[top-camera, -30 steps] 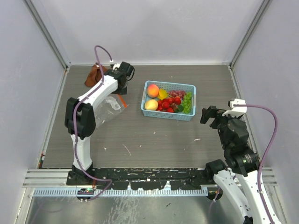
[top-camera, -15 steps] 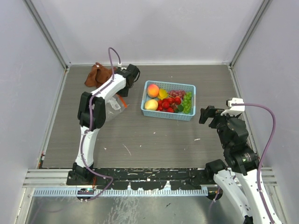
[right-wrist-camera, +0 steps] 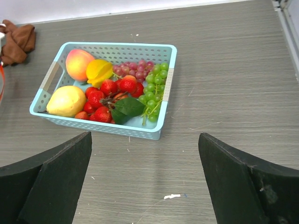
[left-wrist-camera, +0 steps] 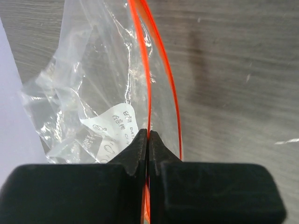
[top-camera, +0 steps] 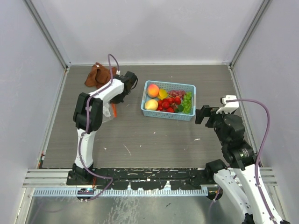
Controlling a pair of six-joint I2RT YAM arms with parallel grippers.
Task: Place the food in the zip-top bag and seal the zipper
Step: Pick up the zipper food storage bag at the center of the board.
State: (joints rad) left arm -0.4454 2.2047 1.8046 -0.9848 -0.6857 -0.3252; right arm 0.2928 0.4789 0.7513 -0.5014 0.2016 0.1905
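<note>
The zip-top bag (left-wrist-camera: 88,88) lies crumpled and clear on the table at the left, white label (left-wrist-camera: 117,123) facing up. It shows partly under my left arm in the top view, the bag (top-camera: 108,113). My left gripper (left-wrist-camera: 148,136) is shut on one strand of the orange-red zipper (left-wrist-camera: 150,79); the other strand curves off to the right. From above, the left gripper (top-camera: 117,99) sits over the bag. The food, a peach (right-wrist-camera: 78,64), yellow pieces (right-wrist-camera: 66,101), strawberries (right-wrist-camera: 100,100) and grapes (right-wrist-camera: 154,86), lies in a basket. My right gripper (right-wrist-camera: 145,186) hangs open and empty on the near side of it.
The light-blue perforated basket (top-camera: 168,84) stands mid-table, right of the bag. A brown cloth (top-camera: 96,74) lies in the far left corner. Grey walls enclose the table on three sides. My right gripper (top-camera: 202,114) is just right of the basket.
My left gripper has dropped onto the bag and closed on its zipper edge. The right gripper has crept slightly left toward the basket, still open.
</note>
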